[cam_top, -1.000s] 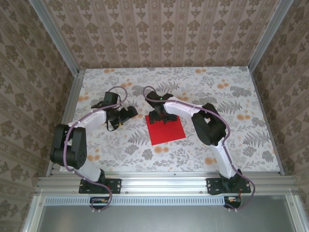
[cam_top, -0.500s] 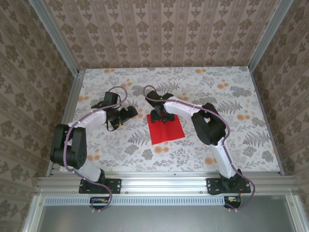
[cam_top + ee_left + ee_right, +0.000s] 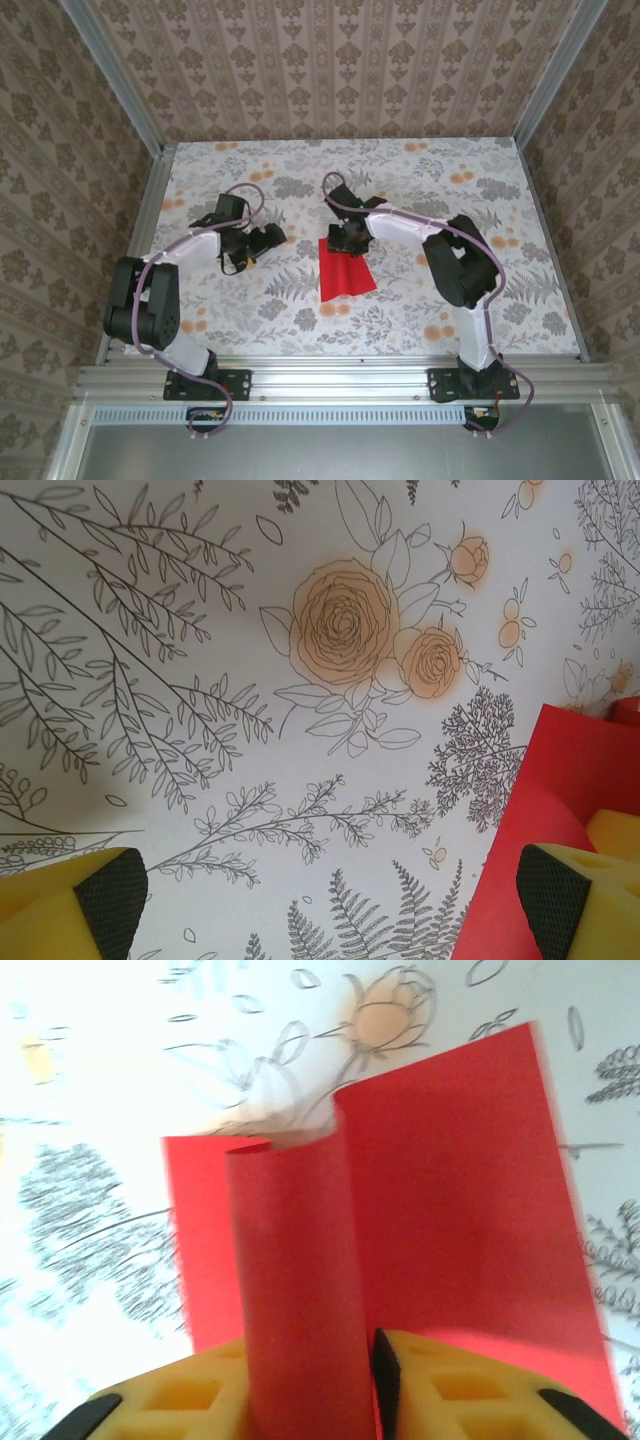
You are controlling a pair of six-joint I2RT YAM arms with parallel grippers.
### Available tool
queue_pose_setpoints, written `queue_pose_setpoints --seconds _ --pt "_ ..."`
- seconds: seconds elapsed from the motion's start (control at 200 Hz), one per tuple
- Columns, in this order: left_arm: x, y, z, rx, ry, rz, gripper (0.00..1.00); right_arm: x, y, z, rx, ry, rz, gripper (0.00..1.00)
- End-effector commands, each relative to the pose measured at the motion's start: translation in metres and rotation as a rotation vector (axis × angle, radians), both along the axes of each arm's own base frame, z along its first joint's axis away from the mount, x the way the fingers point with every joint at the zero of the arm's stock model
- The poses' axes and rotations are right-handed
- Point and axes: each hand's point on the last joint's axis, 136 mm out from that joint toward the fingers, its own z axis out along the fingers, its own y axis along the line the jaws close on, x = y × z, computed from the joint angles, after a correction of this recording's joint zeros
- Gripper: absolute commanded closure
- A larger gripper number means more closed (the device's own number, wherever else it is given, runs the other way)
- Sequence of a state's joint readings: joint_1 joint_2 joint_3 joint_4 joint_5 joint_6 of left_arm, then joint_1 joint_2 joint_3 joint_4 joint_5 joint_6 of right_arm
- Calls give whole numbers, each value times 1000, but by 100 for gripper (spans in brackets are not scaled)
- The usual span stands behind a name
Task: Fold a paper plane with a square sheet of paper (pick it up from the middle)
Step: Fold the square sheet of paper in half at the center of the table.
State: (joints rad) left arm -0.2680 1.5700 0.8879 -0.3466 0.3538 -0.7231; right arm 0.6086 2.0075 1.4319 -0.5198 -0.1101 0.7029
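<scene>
Flowered table (image 3: 260, 322), and the red paper is now pinched up at its middle.

Nearest to me lies the square sheet of paper (image 3: 342, 275). A second ago it was a flat square; now it looks narrower from above and has slid a little to the right, because its middle stands up as a ridge. Just behind it my right gripper (image 3: 310, 1375), which was wide apart a second ago, has closed, and its yellow pads clamp this ridge from both sides. I judge that the pick-up from the middle is done and the first fold can begin. My left gripper (image 3: 330, 900) waits over the table left of the sheet, jaws far apart, holding nothing. Of containers, I find none on the table.
</scene>
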Motion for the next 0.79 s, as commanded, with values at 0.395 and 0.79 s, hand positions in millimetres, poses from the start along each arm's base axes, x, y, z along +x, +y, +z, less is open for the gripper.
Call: queue_pose_setpoints --seconds 0.395,0.79 --pt "-14 -57 39 -171 -147 -142 4 -11 22 66 553 -10 48 65" --pt "-40 -106 27 -257 -109 -253 23 -21 -7 -18 384 96 46 63"
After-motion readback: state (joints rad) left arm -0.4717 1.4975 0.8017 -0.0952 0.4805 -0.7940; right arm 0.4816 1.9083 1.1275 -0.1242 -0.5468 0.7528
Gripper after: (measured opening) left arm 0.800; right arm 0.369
